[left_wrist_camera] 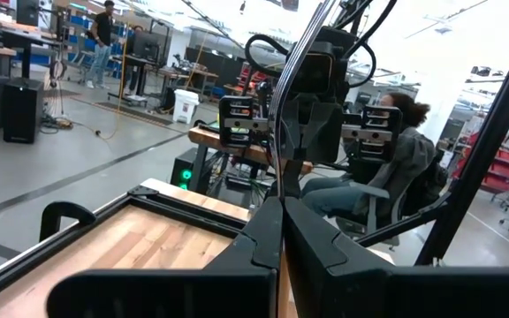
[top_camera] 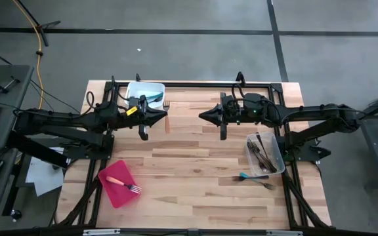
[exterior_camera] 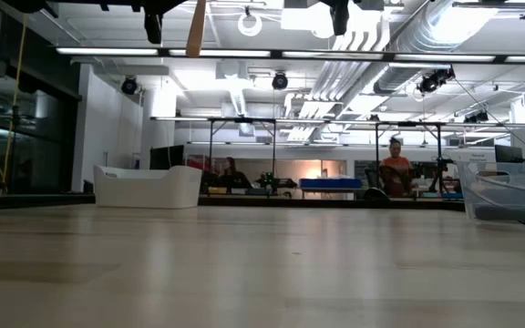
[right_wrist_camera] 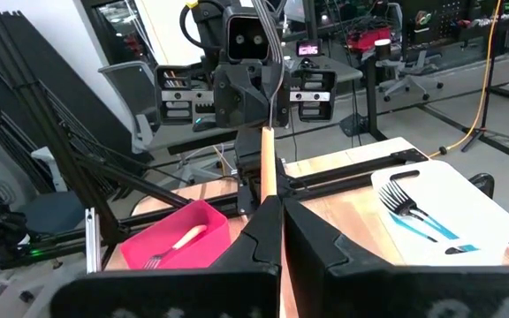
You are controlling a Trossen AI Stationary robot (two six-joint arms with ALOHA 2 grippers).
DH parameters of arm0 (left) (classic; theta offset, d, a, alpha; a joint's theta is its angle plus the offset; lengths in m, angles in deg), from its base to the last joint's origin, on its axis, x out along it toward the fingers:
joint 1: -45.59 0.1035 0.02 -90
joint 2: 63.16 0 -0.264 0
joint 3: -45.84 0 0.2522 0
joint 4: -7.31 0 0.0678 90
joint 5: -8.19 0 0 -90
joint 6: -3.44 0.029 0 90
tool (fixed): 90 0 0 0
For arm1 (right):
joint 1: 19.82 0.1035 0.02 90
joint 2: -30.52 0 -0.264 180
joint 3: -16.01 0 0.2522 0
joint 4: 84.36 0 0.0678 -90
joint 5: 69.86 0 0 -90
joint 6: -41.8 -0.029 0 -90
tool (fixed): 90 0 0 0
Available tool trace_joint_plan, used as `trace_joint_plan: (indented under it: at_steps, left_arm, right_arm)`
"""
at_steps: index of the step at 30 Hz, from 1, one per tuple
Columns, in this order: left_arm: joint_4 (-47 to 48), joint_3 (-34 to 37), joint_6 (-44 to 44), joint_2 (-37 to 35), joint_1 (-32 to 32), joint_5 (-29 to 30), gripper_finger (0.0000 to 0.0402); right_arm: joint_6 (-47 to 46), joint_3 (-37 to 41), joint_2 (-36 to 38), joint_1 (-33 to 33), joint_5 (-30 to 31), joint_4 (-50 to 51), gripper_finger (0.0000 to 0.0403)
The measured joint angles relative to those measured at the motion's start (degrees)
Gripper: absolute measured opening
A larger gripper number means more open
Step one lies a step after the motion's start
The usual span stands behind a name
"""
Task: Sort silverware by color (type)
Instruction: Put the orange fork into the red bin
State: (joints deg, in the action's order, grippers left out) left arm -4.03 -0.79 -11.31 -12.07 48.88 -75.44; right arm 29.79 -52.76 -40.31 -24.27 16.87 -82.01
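On the table's [top_camera: 195, 164] left, an orange-handled fork [top_camera: 125, 184] lies in the red tray [top_camera: 113, 193], tines toward the right, while a teal fork [top_camera: 155, 98] sits in the white tub [top_camera: 136, 88] just behind the left gripper [top_camera: 165, 113], whose fingers are pressed together on another orange-handled fork. The right gripper [top_camera: 201, 115], likewise closed but empty, faces it mid-table. At right, dark forks [top_camera: 261, 154] fill the clear tub [top_camera: 277, 160], and a teal utensil [top_camera: 249, 176] lies crosswise beside it; no writing is readable.

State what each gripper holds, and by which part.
The left gripper holds an orange-handled fork by its neck; the right holds nothing. The left gripper and right gripper are both shut, raised above the table.
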Motion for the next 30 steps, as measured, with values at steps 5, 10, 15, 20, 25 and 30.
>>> trace_joint_plan:
  at_steps: [5,10,15,20,25,30]
  left_arm:
    - [0.0,0.0,1.4,0.0,0.0,0.0,0.0]
    - [0.0,0.0,2.1,0.0,0.0,0.0,0.0]
    - [0.0,0.0,2.6,0.0,0.0,0.0,0.0]
    - [0.0,0.0,3.0,0.0,0.0,0.0,0.0]
    - [0.0,0.0,3.0,0.0,0.0,0.0,0.0]
    - [0.0,0.0,3.0,0.0,0.0,-0.3,0.0]
  right_arm:
    - [0.0,0.0,0.0,0.0,0.0,0.0,0.0]
    - [0.0,0.0,0.0,0.0,0.0,0.1,0.0]
    - [0.0,0.0,0.0,0.0,0.0,1.7,0.0]
    - [0.0,0.0,0.0,0.0,0.0,2.2,0.0]
    - [0.1,0.0,0.0,0.0,0.0,2.2,0.0]
    - [0.7,0.0,0.0,0.0,0.0,2.9,0.0]
